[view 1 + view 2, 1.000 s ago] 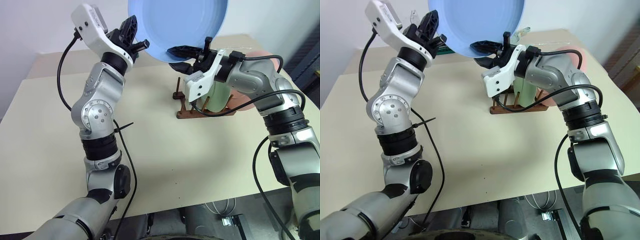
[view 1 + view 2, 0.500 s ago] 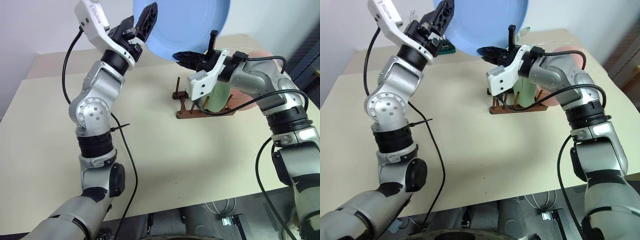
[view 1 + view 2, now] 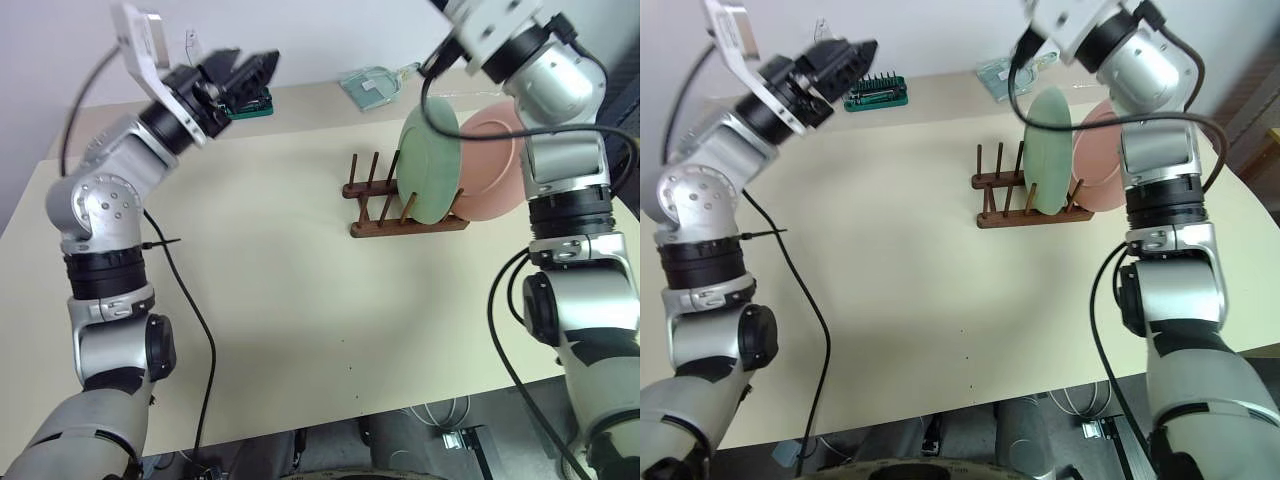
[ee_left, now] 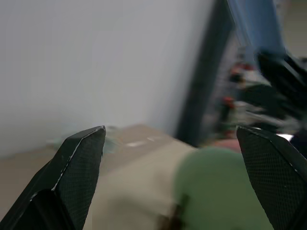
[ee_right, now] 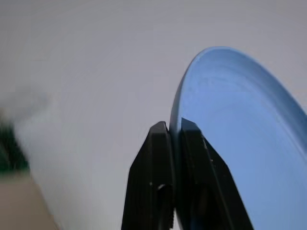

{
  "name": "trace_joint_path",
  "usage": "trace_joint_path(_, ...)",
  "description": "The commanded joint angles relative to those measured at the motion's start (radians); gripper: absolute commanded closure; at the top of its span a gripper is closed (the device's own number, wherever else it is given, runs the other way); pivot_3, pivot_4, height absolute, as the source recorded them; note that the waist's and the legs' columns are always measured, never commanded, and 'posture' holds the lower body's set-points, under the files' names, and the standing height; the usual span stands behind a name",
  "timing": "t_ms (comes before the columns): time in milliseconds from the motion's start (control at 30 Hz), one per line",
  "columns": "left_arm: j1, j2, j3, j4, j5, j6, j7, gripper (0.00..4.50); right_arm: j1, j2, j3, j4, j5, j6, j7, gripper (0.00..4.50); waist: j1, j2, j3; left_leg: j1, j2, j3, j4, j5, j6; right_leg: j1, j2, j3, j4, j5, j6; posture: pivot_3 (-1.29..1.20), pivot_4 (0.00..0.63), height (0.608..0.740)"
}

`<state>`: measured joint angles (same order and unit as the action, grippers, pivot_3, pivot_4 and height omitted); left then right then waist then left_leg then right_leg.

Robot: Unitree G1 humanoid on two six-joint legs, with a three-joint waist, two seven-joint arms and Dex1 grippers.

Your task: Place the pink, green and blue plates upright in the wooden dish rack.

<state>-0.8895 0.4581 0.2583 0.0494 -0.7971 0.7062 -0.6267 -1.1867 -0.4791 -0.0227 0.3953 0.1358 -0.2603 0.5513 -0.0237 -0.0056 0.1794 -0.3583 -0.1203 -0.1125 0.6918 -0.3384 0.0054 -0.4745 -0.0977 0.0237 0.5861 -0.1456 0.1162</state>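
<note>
While the green plate (image 3: pixel 430 165) and pink plate (image 3: pixel 488 165) stand upright in the rack (image 3: pixel 400 212), the right gripper (image 5: pixel 175 132) pinches the blue plate's (image 5: pixel 240 143) rim; the left gripper (image 3: pixel 245 72) is spread wide, far left.

Wooden dish rack (image 3: pixel 1025 199) sits on the cream table (image 3: pixel 910 300), toward the far right part, thin pegs upright; the green plate (image 3: pixel 1048 150) stands on edge in it, with the pink plate (image 3: pixel 1099 152) on edge just behind, partly hidden by the right arm. Six empty pegs stand on the rack's left side. Left gripper (image 3: pixel 855 58) is held high at the far left, black fingers pointing right toward a green tray of bits (image 3: pixel 875 93) by the table's back edge; a clear plastic packet (image 3: pixel 1002 72) lies further right along that edge.
</note>
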Motion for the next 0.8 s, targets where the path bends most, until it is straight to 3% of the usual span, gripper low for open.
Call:
trace_joint_path(33,0.053,0.109,-0.077,-0.033,0.062,-0.054,-0.199,0.05,-0.060,0.102,-0.187,-0.308,0.691,0.533,-0.025,4.50,-0.012,0.001,0.000,0.000,0.001,0.000,0.000,0.000,0.000,0.000,0.001,-0.001,0.001,0.001,-0.001,0.00,0.150,0.740)
trace_joint_path(167,0.171,0.213,-0.096,-0.130,0.010,-0.035,-0.406,0.05,0.043,0.114,-0.240,-0.460,1.064,0.899,-0.183,4.50,-0.016,0.002,-0.001,0.001,0.002,-0.002,-0.003,0.000,-0.001,0.000,0.001,-0.002,0.003,0.001,-0.002,0.00,0.150,0.740)
trace_joint_path(333,0.225,0.282,-0.085,-0.114,0.022,-0.062,-0.527,0.05,0.121,0.190,-0.311,-0.519,1.397,0.996,-0.515,4.50,-0.015,0.003,0.000,0.002,0.002,0.001,-0.005,0.001,-0.002,-0.001,0.001,-0.001,0.001,0.002,-0.004,0.00,0.150,0.740)
trace_joint_path(500,0.246,0.294,-0.093,-0.100,0.051,-0.123,-0.590,0.05,0.226,0.182,-0.340,-0.510,1.480,1.008,-0.637,4.50,-0.010,0.002,-0.001,0.002,0.002,0.000,-0.006,0.001,-0.002,-0.001,0.001,-0.002,0.001,0.002,-0.004,0.00,0.150,0.740)
trace_joint_path(600,0.254,0.298,-0.104,-0.093,0.101,-0.186,-0.605,0.05,0.259,0.100,-0.292,-0.524,1.382,1.053,-0.587,4.50,-0.009,0.003,-0.001,0.001,0.002,0.002,-0.006,0.001,-0.001,0.000,0.000,-0.002,0.000,0.002,-0.003,0.00,0.150,0.740)
trace_joint_path(800,0.252,0.290,-0.111,-0.069,0.197,-0.302,-0.584,0.05,0.313,0.138,-0.311,-0.514,1.388,1.025,-0.666,4.50,-0.019,0.003,-0.001,0.002,0.005,0.003,-0.008,0.001,-0.001,-0.001,0.002,-0.002,-0.001,0.003,-0.004,0.00,0.150,0.740)
